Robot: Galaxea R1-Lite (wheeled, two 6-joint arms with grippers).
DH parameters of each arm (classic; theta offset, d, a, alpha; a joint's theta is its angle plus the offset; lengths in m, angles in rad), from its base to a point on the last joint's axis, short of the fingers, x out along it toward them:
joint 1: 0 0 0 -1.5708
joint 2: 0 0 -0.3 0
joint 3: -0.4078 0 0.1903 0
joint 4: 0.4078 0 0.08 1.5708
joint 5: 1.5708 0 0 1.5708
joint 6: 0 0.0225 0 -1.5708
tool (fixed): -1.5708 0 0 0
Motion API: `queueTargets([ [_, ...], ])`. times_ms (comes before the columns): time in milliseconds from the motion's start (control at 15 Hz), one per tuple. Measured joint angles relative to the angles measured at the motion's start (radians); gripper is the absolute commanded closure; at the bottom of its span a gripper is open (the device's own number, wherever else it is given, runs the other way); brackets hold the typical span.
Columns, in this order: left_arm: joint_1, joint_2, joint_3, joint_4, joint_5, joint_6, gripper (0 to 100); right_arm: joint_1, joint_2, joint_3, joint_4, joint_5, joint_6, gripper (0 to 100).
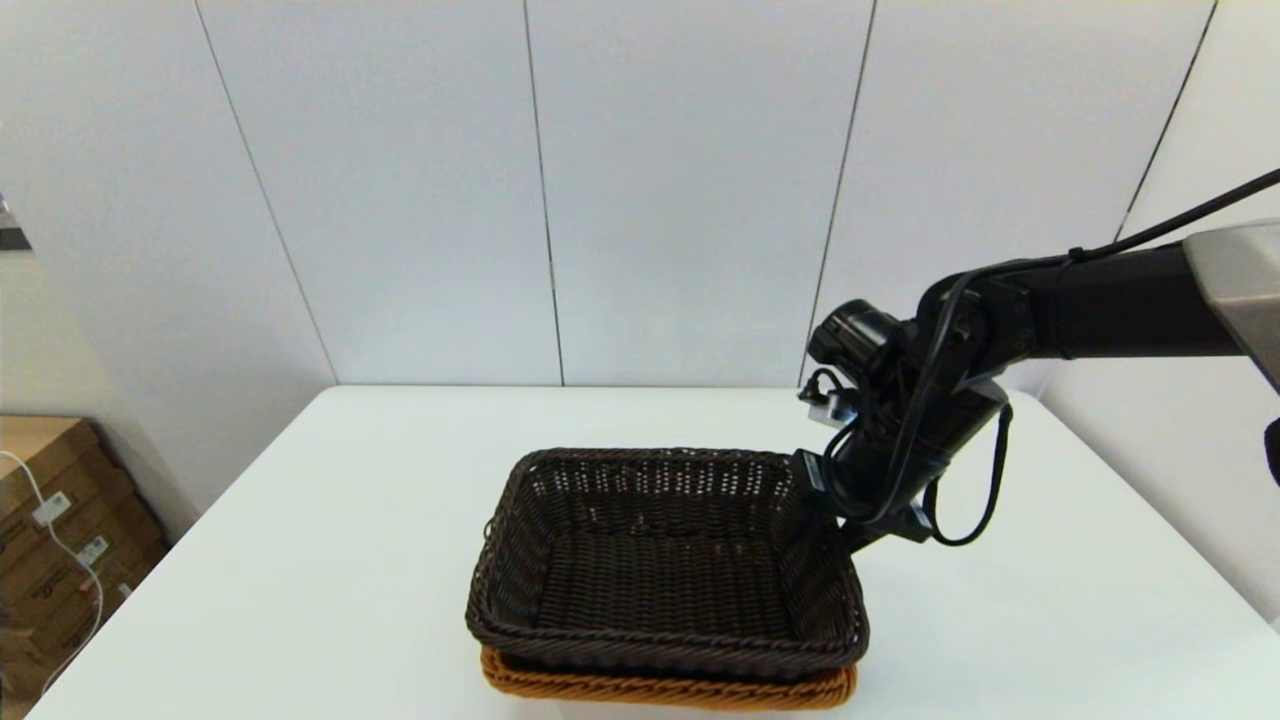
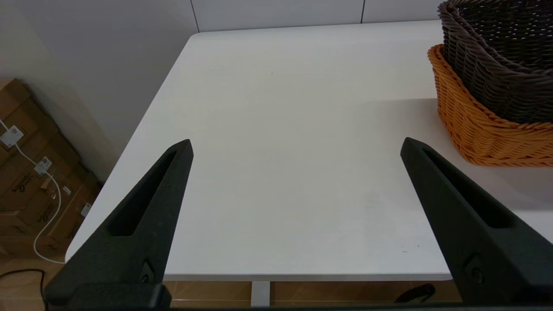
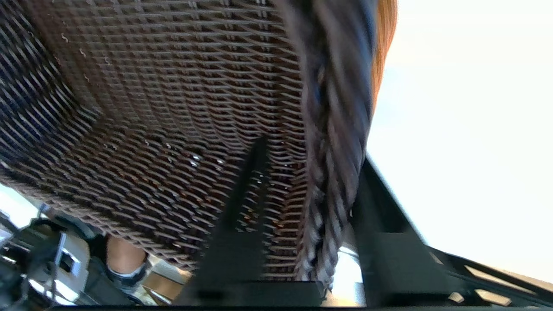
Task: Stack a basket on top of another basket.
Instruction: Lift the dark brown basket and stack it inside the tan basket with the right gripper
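Dark brown basket point(image 1: 665, 560) sits nested in the orange-tan basket point(image 1: 665, 690), near tabletop point(image 1: 300, 520) front edge. Right end effector point(image 3: 309, 190) straddles its right rim, fingers opening around the wall. Open fully, lift straight up to avoid dragging. Left end effector point(image 2: 296, 144) idle, wide open, empty, left of baskets.

I'm looking at a lab or test room: a bare white bench point(image 2: 276, 151), plain white panelled walls point(image 1: 680, 190), cardboard boxes point(image 2: 26, 172) with trailing cable point(image 2: 47, 224) on the floor.
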Motion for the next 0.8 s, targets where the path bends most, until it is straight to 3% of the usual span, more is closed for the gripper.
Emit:
queueTargets([
  [800,0.000,0.000,0.000,0.000,-0.001,0.000,0,-0.023,-0.087,-0.027,-0.020,0.000,-0.008,0],
])
